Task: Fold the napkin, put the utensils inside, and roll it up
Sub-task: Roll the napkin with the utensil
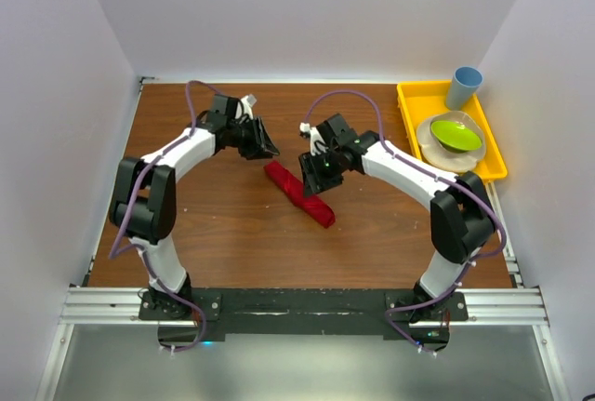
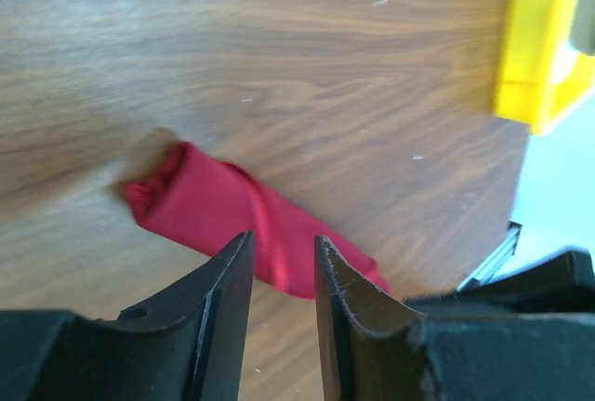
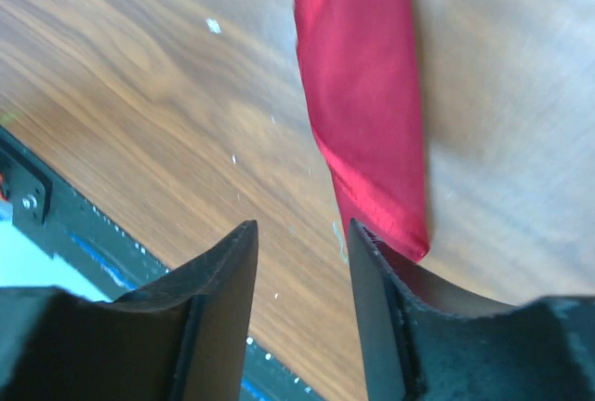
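Held left jaws partly spread and empty near the far end of the rolled red napkin (image 1: 299, 193); held right jaws likewise, empty, beside its middle. Found napkin lying slantwise on the desk (image 1: 214, 233).

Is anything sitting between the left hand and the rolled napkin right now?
Nothing visible. The left hand looks straight at the napkin, with only bare table around it. The yellow tray stands well off at the far right corner.
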Robot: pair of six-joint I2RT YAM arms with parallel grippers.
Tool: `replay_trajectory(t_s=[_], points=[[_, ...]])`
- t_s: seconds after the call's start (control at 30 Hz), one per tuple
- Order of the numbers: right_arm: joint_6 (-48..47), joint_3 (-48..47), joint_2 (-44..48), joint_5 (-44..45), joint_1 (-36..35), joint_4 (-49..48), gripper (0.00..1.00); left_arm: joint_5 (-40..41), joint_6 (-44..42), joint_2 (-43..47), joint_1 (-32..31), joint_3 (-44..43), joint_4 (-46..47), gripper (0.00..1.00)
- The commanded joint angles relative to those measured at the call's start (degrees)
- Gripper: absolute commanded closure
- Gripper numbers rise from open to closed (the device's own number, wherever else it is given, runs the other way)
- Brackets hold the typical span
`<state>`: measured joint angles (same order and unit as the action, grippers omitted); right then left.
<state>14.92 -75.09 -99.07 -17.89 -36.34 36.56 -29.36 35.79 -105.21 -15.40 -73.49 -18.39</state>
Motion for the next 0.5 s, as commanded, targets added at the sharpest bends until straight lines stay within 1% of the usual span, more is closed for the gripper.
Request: replay_trajectory(t_s=[0.0,0.07,0.1,0.13,0.17,0.23,0.33,0.47], points=[[-3.84,-5.58,-2.7,2.51,-0.23,2.82,0.51,-3.06,1.73,5.01,0.02,1.06,2.82,0.62],[-3.67,-6.99,-5.86,1.9,-0.14,2.29,0.52,-6.91,3.4,4.49,-0.16,3.18,7.11,0.63],[-3.06,-8.65,-7.27,1.37,-0.14,2.2,0.55,-8.06,5.67,3.44,-0.59,3.88,8.71,0.64],[-2.53,-9.28,-8.15,0.41,-0.05,1.86,0.64,-9.12,7.0,3.0,-0.95,5.36,12.81,0.65],[-1.92,-9.55,-9.55,0.05,-0.05,1.24,0.7,-10.78,8.14,1.86,-1.3,5.99,14.77,0.66],[0.11,-9.02,-10.09,-1.87,0.3,-1.65,0.78,-11.85,11.13,0.27,-2.61,7.22,20.11,0.68],[1.87,-7.88,-11.32,-3.99,0.92,-4.38,0.82,-13.08,13.69,-2.54,-4.2,8.28,24.26,0.71],[2.75,-5.51,-11.15,-5.13,1.71,-6.58,0.83,-13.09,13.43,-4.47,-5.34,9.59,25.16,0.73]])
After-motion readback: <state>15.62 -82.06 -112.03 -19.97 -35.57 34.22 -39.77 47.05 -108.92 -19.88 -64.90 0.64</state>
